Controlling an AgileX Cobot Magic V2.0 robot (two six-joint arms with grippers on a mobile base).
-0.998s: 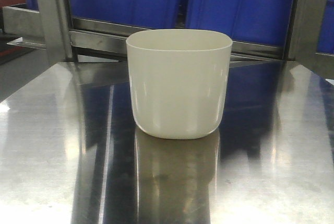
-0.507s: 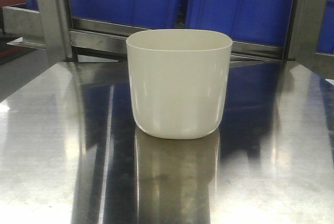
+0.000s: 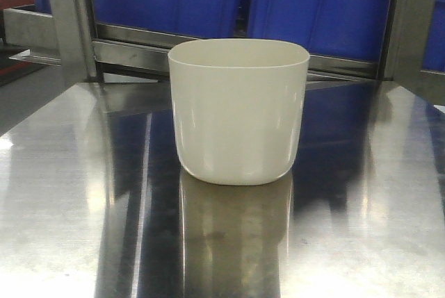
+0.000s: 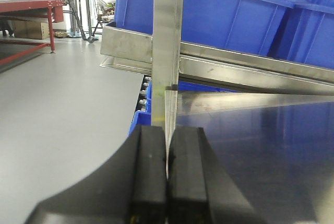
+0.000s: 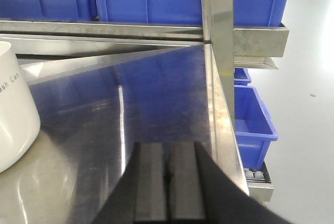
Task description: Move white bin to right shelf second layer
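The white bin (image 3: pixel 238 110) stands upright and empty-looking on the steel tabletop (image 3: pixel 62 194), at the middle of the front view. Its side also shows at the left edge of the right wrist view as the white bin (image 5: pixel 13 109). My right gripper (image 5: pixel 168 144) is shut with nothing in it, low over the table, well to the right of the bin. My left gripper (image 4: pixel 168 130) is shut and empty too, over the table's left edge; the bin is out of that view. I cannot pick out the right shelf second layer.
Blue crates (image 3: pixel 316 6) sit on a steel rack level right behind the table. Upright steel posts (image 4: pixel 168 46) (image 5: pixel 222 31) stand at the table's far corners. Beyond the right edge a lower blue crate (image 5: pixel 250 122) rests over white rollers (image 5: pixel 255 175).
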